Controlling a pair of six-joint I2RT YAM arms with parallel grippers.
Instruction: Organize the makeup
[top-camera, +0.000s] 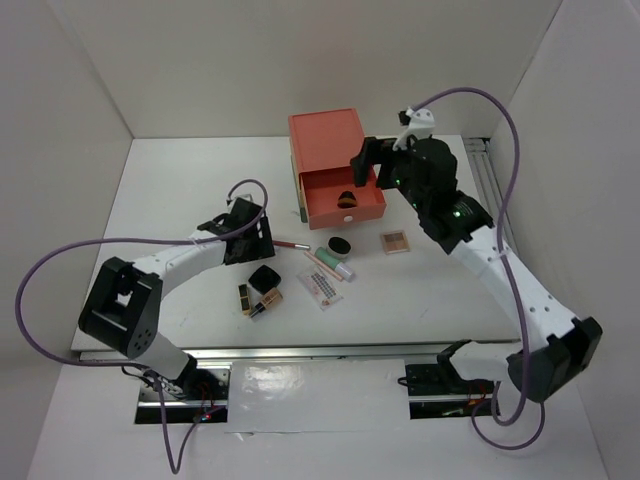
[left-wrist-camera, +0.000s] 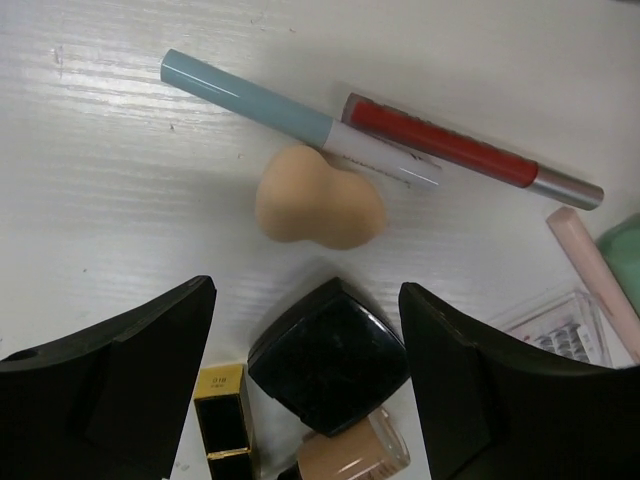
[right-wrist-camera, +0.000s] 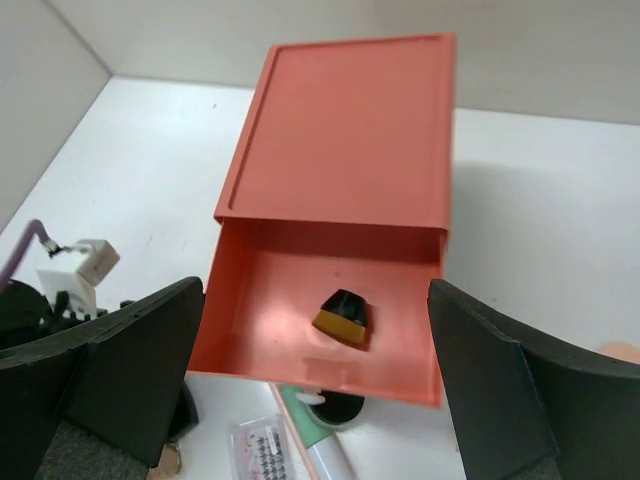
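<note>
The makeup lies scattered in front of a coral drawer box (top-camera: 325, 140) whose top drawer (top-camera: 320, 200) stands pulled out. My left gripper (left-wrist-camera: 308, 290) is open and hovers over a beige sponge behind a black square compact (left-wrist-camera: 330, 355), not touching it. Beside the compact are a gold-black lipstick (left-wrist-camera: 224, 420) and a beige bottle (left-wrist-camera: 355, 455). Farther off lie a teal pencil (left-wrist-camera: 250, 98) and a red gloss stick (left-wrist-camera: 450, 148). My right gripper (right-wrist-camera: 315, 290) is open above the drawer (right-wrist-camera: 280, 290), where a small black-and-gold piece (right-wrist-camera: 343, 316) rests.
A round black pot (top-camera: 340, 244), a mint tube (top-camera: 335, 262), a clear lash pack (top-camera: 320, 288) and a pink palette (top-camera: 395, 241) lie on the white table between the arms. White walls close in the back and both sides.
</note>
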